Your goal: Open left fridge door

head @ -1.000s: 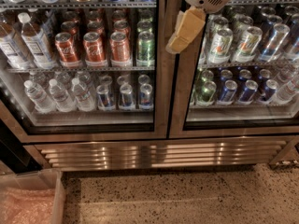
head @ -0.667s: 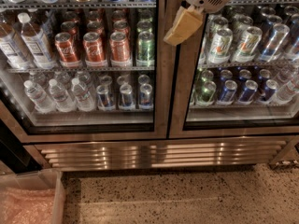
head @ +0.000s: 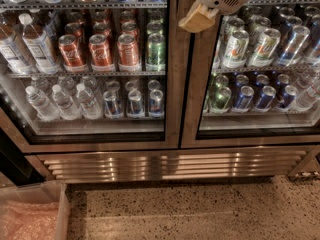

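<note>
Left fridge door: shut. Its glass pane fills the left half of the view, and its wide bronze-steel frame meets the twin door at the centre seam.
Behind its glass: red soda cans on the middle shelf, with clear water bottles on the shelf below and at the far left.
Right fridge door: also shut, with white-green and blue cans behind it. It is not the target.
End effector: at the top of the view, with its tan pad in front of the centre uprights, at the seam. It is together, but I cannot tell whether it touches the frame.
Why there: the left door probably swings from its outer side, so its free edge is at the centre — the sensible place to catch and pull.
Handle: none shows in view.
Task stage: grasp. No gap shows at the seam, so the pull is not yet made.
Below: a ribbed steel kick grille, speckled floor and a clear bin at lower left — likely in the door's swing path.
</note>
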You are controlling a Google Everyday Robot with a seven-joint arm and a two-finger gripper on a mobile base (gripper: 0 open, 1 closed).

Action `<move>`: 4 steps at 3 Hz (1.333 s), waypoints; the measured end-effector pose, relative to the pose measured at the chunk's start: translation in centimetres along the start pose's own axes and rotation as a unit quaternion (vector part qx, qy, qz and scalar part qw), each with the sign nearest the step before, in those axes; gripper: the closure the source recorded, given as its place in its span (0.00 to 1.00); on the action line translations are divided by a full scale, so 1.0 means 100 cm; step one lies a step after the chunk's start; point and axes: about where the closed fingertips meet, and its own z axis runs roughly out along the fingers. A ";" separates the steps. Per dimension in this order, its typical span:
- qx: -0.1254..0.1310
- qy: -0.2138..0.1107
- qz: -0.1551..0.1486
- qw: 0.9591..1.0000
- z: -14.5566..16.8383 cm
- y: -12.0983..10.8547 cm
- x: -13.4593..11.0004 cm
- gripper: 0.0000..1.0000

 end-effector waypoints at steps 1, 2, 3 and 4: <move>0.000 0.000 0.000 1.000 0.000 0.000 0.000 1.00; 0.000 0.000 0.000 1.000 0.000 0.000 0.000 1.00; 0.000 0.000 0.000 1.000 -0.002 -0.005 0.006 1.00; 0.000 0.000 0.000 1.000 -0.004 -0.010 0.007 1.00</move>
